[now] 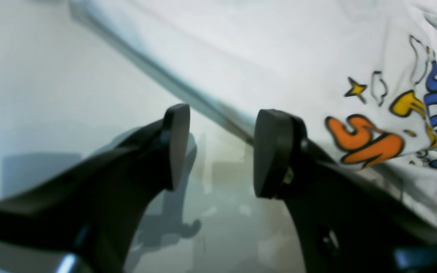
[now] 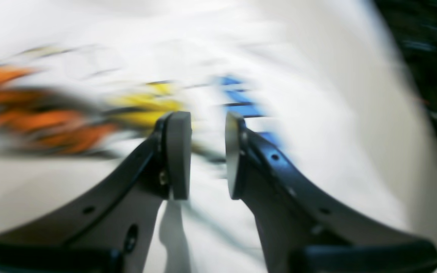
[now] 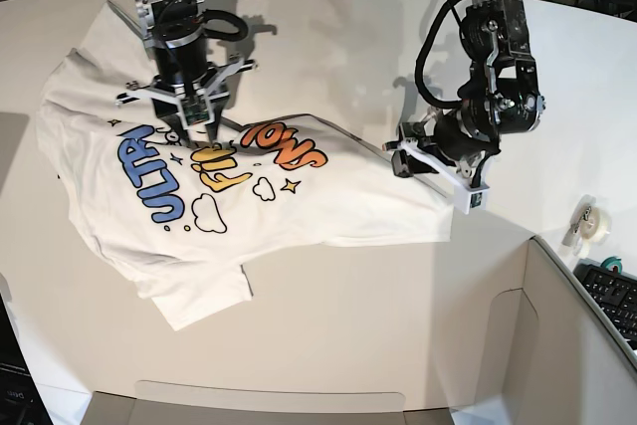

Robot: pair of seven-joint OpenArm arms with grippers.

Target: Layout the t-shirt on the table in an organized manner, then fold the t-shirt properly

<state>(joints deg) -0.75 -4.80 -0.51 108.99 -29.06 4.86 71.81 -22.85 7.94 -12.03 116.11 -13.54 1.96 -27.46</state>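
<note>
White printed cotton t-shirt lying print-up, rumpled, left-centre on large white table. Left gripper open, empty, at hem. Right gripper jaws apart, empty, over print. Advice: regrip hem & shoulder, pull taut, flatten near sleeve.

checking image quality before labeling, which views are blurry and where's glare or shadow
Right wrist view: heavy motion blur, the shirt print smeared. Left wrist view: claw soft, print fairly sharp, its shadow on the glossy table. Base view: sharp, arm shadows on the table.
</note>
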